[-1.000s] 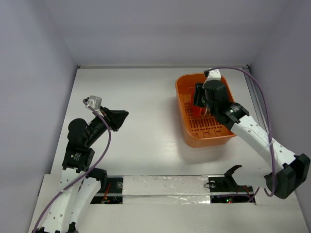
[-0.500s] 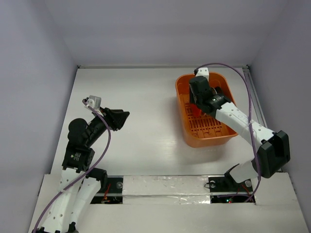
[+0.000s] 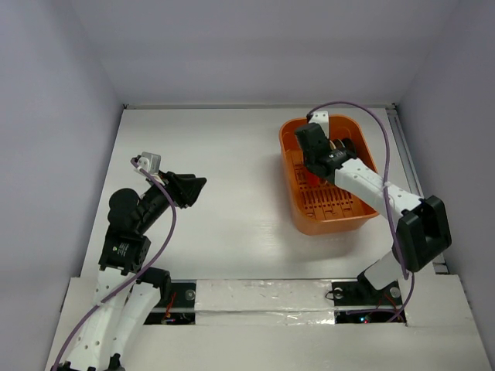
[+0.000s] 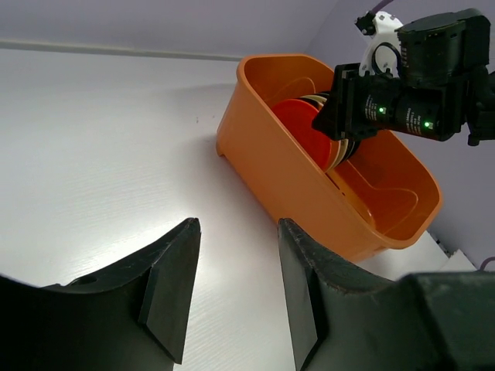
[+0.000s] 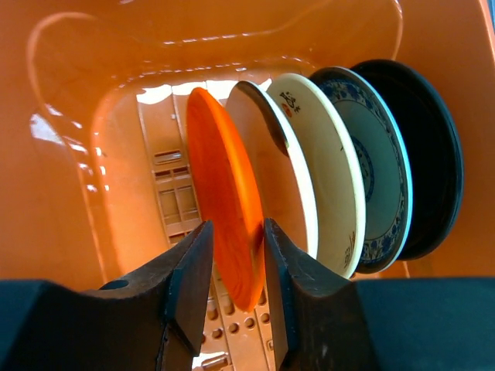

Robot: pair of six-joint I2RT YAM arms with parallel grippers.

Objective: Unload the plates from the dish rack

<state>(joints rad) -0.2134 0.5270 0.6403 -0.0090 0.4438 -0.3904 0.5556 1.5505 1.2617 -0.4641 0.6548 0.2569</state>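
Right wrist: plates point(image 5: 332, 178) partly behind jaws

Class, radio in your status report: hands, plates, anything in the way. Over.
Left hand open, away from dish rack. Right hand straddling orange plate rim, grip unconfirmed. Other plates upright beside it. Nothing blocking.

Five plates point(image 5: 332, 178) stand mid-frame in the right wrist view (one each: orange, white-rimmed, cream, blue-patterned, black). One dish rack point(image 3: 329, 222). One left gripper point(image 4: 236, 232), one right gripper point(image 5: 236, 232).
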